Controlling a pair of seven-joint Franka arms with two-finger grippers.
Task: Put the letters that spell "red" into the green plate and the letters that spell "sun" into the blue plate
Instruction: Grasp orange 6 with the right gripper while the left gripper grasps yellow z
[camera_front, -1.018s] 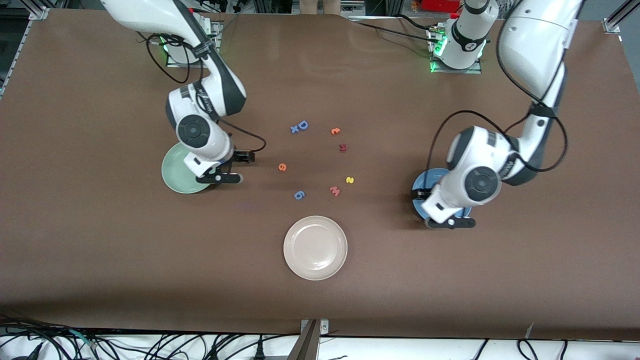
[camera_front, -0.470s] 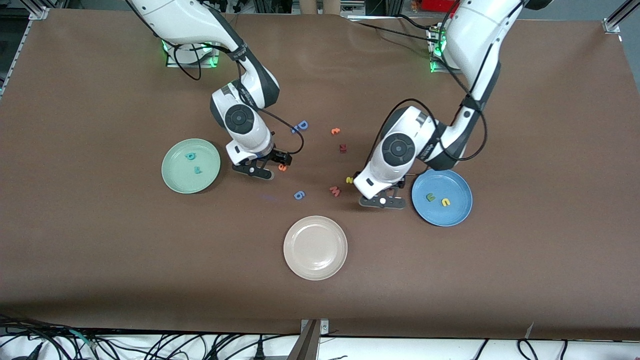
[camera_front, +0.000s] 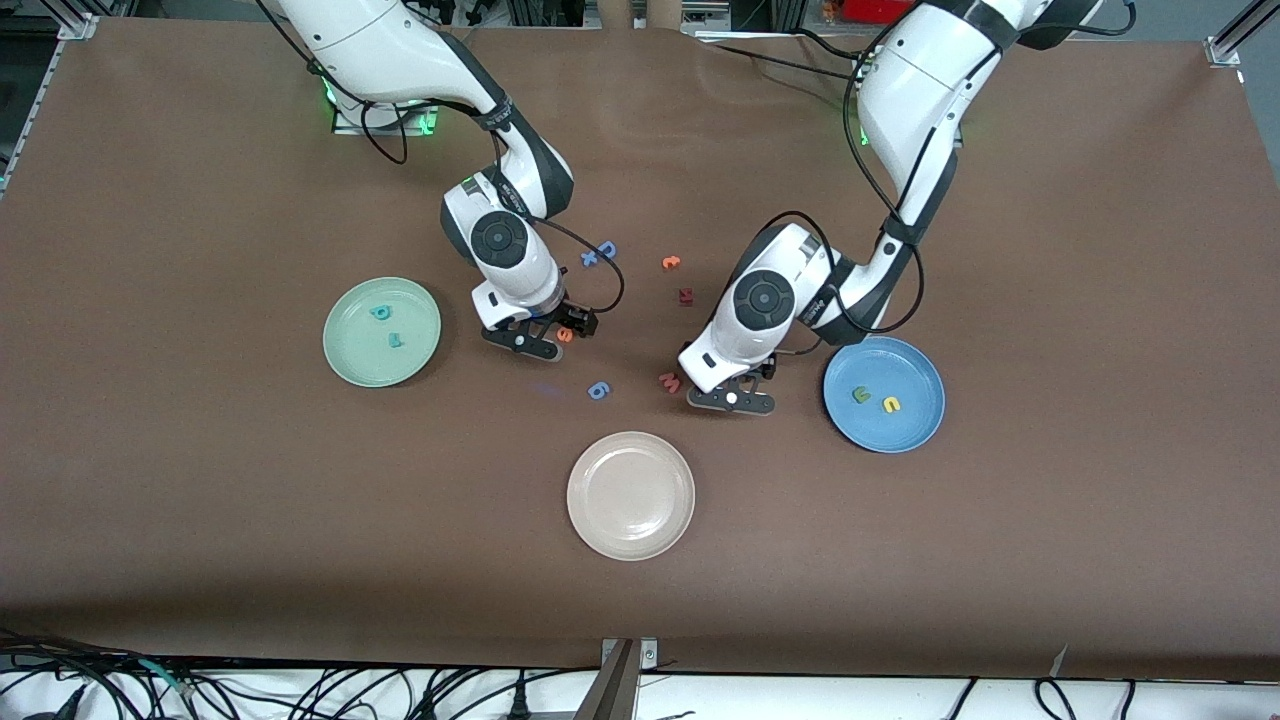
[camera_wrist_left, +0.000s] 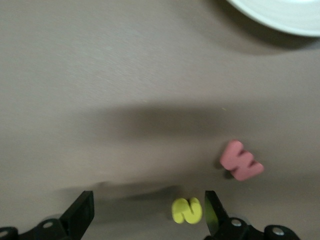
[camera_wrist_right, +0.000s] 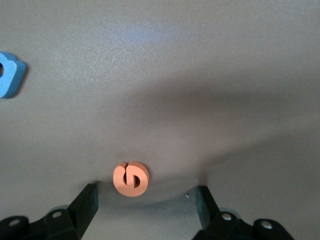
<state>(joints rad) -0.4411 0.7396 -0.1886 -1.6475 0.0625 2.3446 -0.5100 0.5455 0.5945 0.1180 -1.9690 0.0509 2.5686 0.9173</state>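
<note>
I'm seeing my left gripper (camera_wrist_left: 147, 212) spread wide over the small yellow foam "s" (camera_wrist_left: 187, 210), near the round mid-blue plate (camera_front: 915, 375). My right gripper (camera_wrist_right: 145, 200) is gaping around the round orange foam "e" (camera_wrist_right: 131, 178), beside the pale mint-green plate (camera_front: 345, 350).

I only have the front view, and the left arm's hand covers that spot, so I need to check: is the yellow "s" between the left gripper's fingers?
Observer: Yes. The left wrist view shows the yellow "s" lying flat inside the open left gripper, close to one finger.
Operator: Is the pink "w" in the way?
Observer: No. The pink "w" lies outside the fingers, apart from the "s".
Operator: And the right gripper?
Observer: The right gripper is open, with the orange "e" between its fingers, touching neither.
</note>
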